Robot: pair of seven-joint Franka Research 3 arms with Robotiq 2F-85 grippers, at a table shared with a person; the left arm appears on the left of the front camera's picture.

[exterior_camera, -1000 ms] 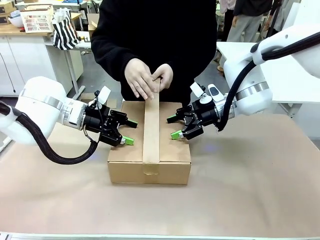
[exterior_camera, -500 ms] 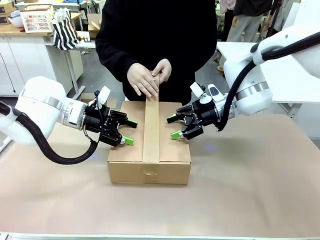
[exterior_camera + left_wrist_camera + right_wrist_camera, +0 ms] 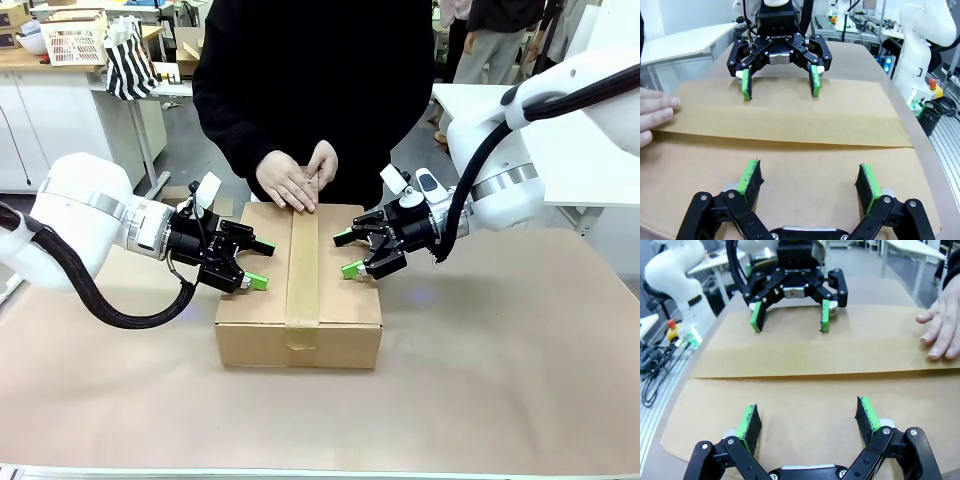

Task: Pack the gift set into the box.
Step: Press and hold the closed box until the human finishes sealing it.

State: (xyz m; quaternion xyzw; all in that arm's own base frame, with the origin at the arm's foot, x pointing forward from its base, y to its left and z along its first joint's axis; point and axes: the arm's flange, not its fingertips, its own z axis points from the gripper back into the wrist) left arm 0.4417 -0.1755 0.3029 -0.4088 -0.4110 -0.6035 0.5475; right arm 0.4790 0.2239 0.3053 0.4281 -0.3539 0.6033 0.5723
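Note:
The large brown cardboard box (image 3: 250,340) stands shut in the middle of the table, a strip of brown tape (image 3: 302,265) lying along its centre seam. A person's hands (image 3: 297,182) press the tape's far end down. My left gripper (image 3: 257,264) is open, its green pads on the box's left top flap (image 3: 810,182). My right gripper (image 3: 347,253) is open too, resting on the right flap (image 3: 810,422). Each wrist view shows the other gripper facing it across the seam (image 3: 779,84) (image 3: 790,320). The gift set is hidden.
The table is covered in brown paper (image 3: 480,380) with free room around the box. Behind the person, a white lattice basket (image 3: 72,42) and a striped bag (image 3: 130,60) stand on a counter. A white table (image 3: 470,100) is at the back right.
The tape strip, held raised at its far end, has been lowered flat onto the box top. The person's hands came down to the far edge. Both grippers stayed put.

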